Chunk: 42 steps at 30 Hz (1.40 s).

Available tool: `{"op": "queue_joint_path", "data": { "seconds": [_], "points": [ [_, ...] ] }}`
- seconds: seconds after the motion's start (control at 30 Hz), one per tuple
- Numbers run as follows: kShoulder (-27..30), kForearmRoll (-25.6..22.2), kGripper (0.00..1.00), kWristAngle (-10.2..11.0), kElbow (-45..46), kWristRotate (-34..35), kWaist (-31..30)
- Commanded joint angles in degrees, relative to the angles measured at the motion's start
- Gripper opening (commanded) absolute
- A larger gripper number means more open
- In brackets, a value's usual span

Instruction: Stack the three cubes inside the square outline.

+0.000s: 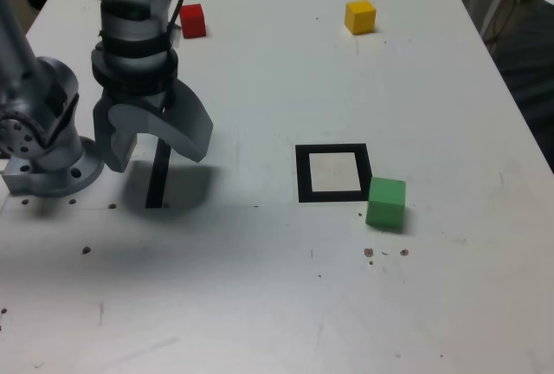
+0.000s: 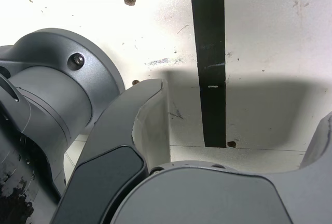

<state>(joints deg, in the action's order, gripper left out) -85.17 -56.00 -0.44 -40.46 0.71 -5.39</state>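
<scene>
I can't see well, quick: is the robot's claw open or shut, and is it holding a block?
Gripper: open, holding nothing, above the black strip.

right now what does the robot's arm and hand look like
The arm is matte silver-grey metal, built of rounded cylindrical segments, with black bands ringing the wrist. A thin dark cable runs beside it near the top of the exterior view. Its round base is grey with small bolt holes. The hand has two broad, curved grey fingers; one shows a pale inner face in the wrist view.

White table point(image 1: 286, 305) w/ small holes, scuffs; dark floor beyond far edges.
</scene>
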Motion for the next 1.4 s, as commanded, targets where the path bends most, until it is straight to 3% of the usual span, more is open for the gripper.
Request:
{"op": "queue_joint_path", "data": {
  "seconds": [0.0, 0.37, 0.6, 1.07, 1.37],
  "points": [
    [-0.3, -0.1, 0.99, -0.1, 0.0, -0.1, -0.1],
    [-0.2, -0.5, 0.99, 0.0, 0.2, -0.7, 0.4],
    [0.7, -1.7, 0.99, 0.2, 0.3, -3.7, 3.9],
    [2.2, -7.3, 0.99, 3.7, -5.3, -17.5, 20.1],
    [1.5, -10.5, 0.99, 7.4, -11.4, -27.8, 32.1]
  ]
}}
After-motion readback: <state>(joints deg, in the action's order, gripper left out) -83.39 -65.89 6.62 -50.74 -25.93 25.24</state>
